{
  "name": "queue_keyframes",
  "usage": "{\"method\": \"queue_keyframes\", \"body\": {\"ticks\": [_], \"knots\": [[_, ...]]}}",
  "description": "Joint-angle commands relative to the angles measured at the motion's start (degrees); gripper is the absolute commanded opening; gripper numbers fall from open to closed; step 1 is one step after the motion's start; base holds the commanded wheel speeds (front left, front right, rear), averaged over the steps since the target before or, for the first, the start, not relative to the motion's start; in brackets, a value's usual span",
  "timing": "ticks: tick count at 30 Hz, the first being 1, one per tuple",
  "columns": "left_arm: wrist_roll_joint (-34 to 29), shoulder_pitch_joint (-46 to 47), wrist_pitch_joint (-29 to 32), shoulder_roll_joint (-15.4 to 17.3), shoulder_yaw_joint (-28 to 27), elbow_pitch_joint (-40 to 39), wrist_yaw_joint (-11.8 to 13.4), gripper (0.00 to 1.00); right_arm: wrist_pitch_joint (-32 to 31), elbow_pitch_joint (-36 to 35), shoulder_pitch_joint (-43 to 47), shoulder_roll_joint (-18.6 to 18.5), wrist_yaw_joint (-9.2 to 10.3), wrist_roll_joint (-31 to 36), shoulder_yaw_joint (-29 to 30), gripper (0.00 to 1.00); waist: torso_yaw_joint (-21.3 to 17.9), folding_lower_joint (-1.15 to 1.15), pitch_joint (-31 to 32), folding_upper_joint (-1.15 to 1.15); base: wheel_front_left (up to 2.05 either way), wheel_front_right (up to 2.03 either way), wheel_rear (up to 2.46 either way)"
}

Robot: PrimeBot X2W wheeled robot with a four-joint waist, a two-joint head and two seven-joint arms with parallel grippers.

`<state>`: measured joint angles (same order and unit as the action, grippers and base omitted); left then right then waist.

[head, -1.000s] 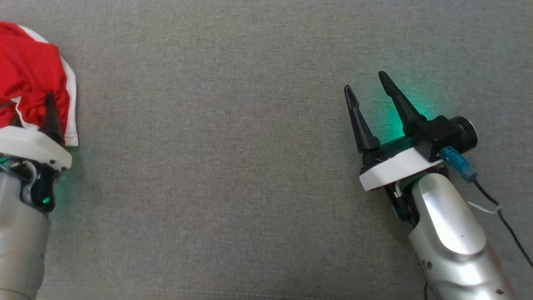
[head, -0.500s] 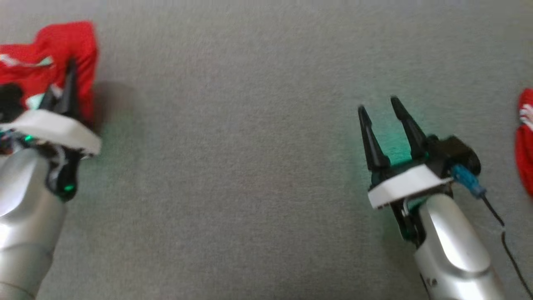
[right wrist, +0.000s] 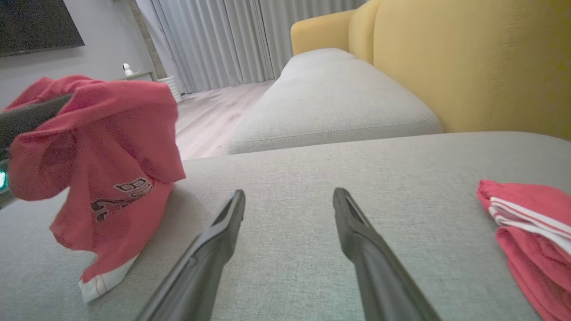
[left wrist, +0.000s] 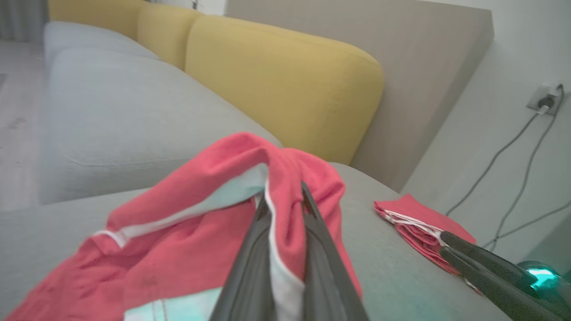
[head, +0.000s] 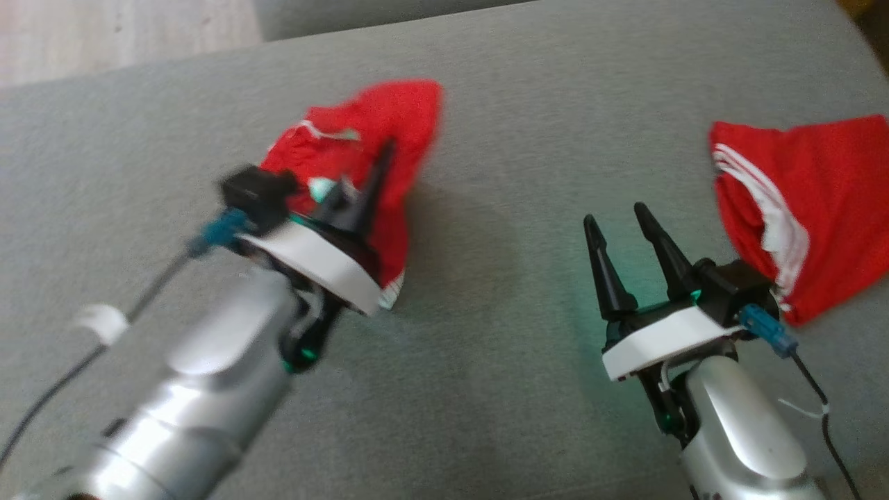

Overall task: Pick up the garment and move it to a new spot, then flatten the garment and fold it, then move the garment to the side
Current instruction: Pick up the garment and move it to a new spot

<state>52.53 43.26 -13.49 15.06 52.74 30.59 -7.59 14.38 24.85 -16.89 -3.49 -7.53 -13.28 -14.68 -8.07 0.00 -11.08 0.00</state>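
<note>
**Q:** What does the left gripper (head: 383,156) hold?

**A:** Its two dark fingers are pinched together on a fold of the red garment (head: 375,118). The garment hangs raised over the grey sofa cushion (head: 486,347), its white hem reaching down to the fabric (dark lettering shows in the right wrist view).

**Q:** And the right gripper (head: 615,214)?

**A:** Fingers spread wide, empty, between the raised garment and a second red garment (head: 812,187) lying at the right.

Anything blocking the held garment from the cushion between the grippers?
Nothing visible. The garment hangs from the left gripper; the cushion between is bare, and the other red garment lies beyond the right gripper.
</note>
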Motion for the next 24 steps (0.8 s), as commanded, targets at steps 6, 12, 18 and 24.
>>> {"method": "queue_keyframes", "body": {"ticks": [6,12,18,24], "knots": [[1.08,-1.06,-1.39,-3.33,1.51,3.49,0.10,0.60,0.62,-1.01,-0.24,0.61,0.04,-0.90,-1.87,1.00,-2.16,0.00,0.85,0.00,0.00,0.00,0.00],[-3.94,-5.45,-1.49,-4.21,-6.66,6.21,0.36,1.00,0.62,-0.76,0.07,0.61,0.04,-0.75,-0.72,1.00,0.19,0.00,1.42,0.00,0.00,0.00,0.00],[-10.97,-15.82,-1.50,-4.36,-22.76,2.77,0.90,1.00,0.62,-0.19,1.10,0.61,0.04,-0.04,1.45,1.00,3.45,0.00,3.53,0.00,0.00,0.00,0.00],[-22.75,-28.06,-1.50,-6.03,-38.65,-4.39,2.16,1.00,0.62,0.91,3.35,0.61,0.04,0.74,3.02,1.00,5.87,0.00,6.41,0.00,0.00,0.00,0.00]]}}
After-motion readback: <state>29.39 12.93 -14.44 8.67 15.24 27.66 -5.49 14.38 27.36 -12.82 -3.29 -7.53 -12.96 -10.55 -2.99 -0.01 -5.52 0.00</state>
